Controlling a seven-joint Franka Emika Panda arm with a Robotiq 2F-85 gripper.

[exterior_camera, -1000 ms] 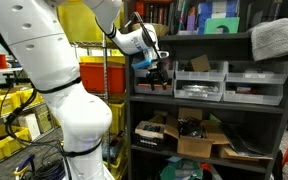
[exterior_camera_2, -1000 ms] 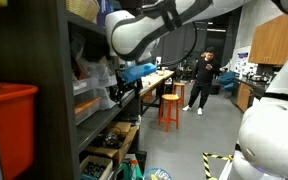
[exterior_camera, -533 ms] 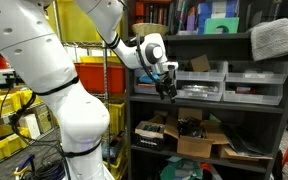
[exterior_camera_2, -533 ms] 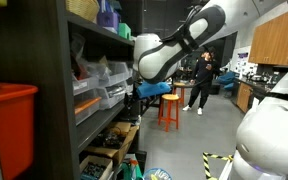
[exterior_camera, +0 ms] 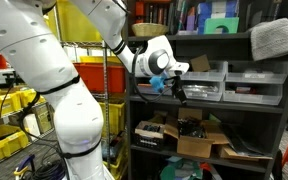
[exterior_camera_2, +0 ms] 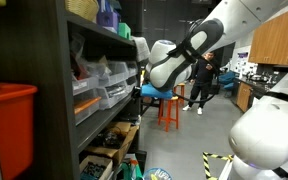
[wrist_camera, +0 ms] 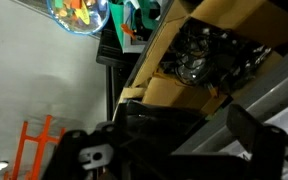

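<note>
Dark shelving unit [exterior_camera: 214, 106] with clear plastic bins [exterior_camera: 200, 83] on the middle shelf, cardboard boxes [exterior_camera: 198, 146] below.

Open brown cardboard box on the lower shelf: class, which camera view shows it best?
An exterior view shows the open brown cardboard box best: whole, flaps spread, facing the camera. The wrist view catches only part of the box, close up, dark clutter inside. In an exterior view from the side, the box shows at an angle, its open top in view.
</note>
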